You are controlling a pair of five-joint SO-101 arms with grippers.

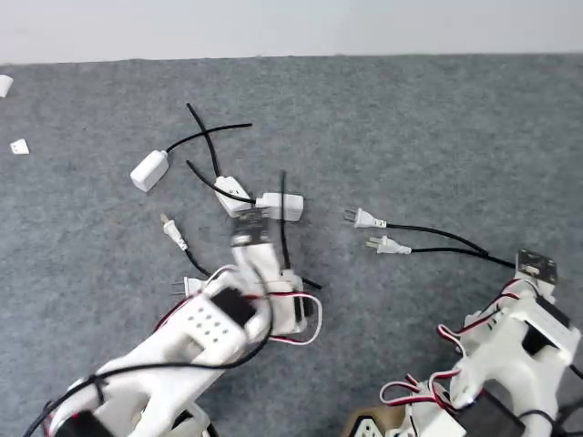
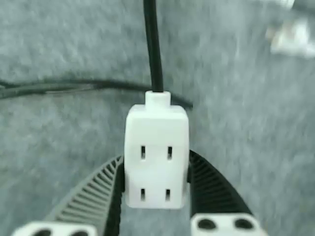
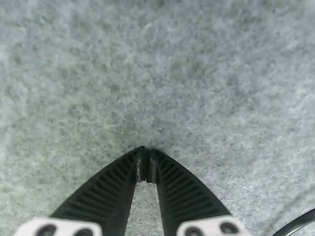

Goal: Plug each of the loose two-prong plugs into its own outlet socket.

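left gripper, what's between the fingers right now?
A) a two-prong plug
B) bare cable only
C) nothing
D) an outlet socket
D: in the left wrist view the white socket, slots facing the camera, sits pinched between the fingers of the left gripper.

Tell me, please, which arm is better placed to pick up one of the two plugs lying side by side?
Right, I think: the right gripper is shut and empty over bare carpet, on the same side as the plugs, while the left gripper is shut on a socket.
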